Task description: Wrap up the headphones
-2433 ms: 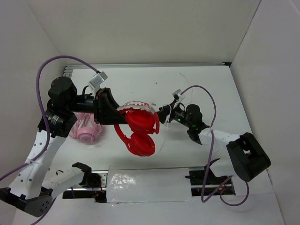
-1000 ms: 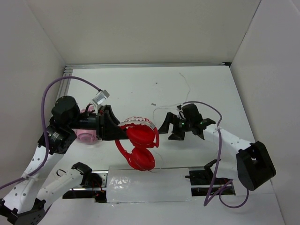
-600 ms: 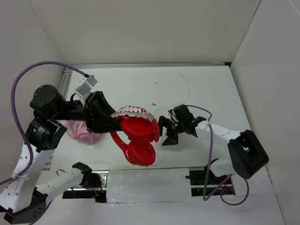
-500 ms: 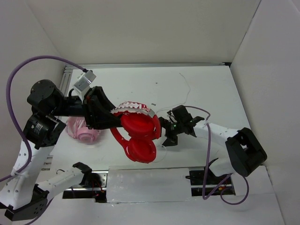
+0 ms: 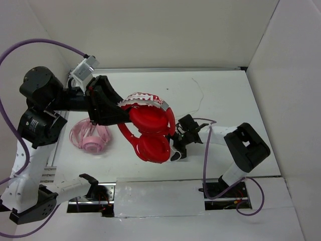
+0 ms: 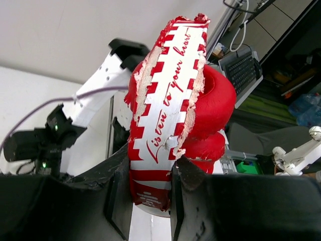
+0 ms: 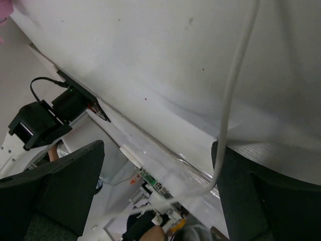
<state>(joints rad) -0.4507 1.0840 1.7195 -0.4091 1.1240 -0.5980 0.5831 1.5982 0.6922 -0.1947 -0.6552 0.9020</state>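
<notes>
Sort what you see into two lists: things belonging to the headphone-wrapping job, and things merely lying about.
Job in hand: red headphones, clamped at the headband by the left gripper; their thin white cable; right gripper, open by the cable.
Lying about: pale pink headphones, untouched.

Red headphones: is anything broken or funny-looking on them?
Yes. The headband of the red headphones looks worn: its red-and-white covering is torn and flaking along both edges, showing pale material underneath. The white cable is also loose, not wound up.
</notes>
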